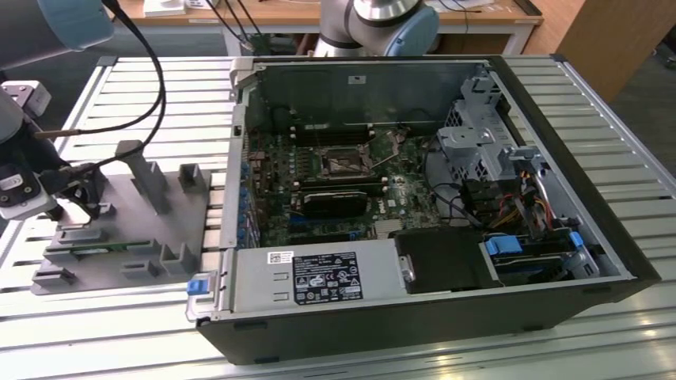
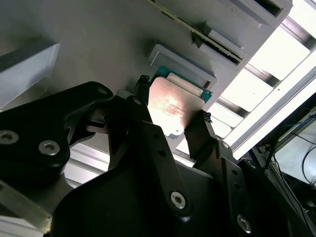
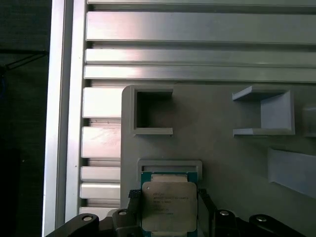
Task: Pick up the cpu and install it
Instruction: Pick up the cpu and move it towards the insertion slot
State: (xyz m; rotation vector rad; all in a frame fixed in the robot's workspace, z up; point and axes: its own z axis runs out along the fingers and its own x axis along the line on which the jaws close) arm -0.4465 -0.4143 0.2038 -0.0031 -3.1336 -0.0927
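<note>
The cpu (image 3: 169, 206), a thin square chip with a silvery top on a green board, lies between my gripper's two black fingers in both wrist views. My gripper (image 3: 169, 198) is shut on it, one finger (image 2: 142, 91) on each of two opposite edges of the cpu (image 2: 173, 103). It sits just in front of a low grey bracket (image 3: 169, 165) of the fixture tray (image 3: 222, 158). In the exterior view my gripper (image 1: 85, 207) is low over the left end of the grey fixture tray (image 1: 148, 237). The motherboard's black-framed socket (image 1: 347, 165) lies inside the open computer case (image 1: 423, 206).
Upright pegs (image 1: 142, 174) and small brackets stand on the fixture tray around my gripper. The case walls rise at the exterior view's right of the tray. A slatted metal table (image 1: 63, 317) carries everything. A second robot arm's base (image 1: 381, 24) stands behind the case.
</note>
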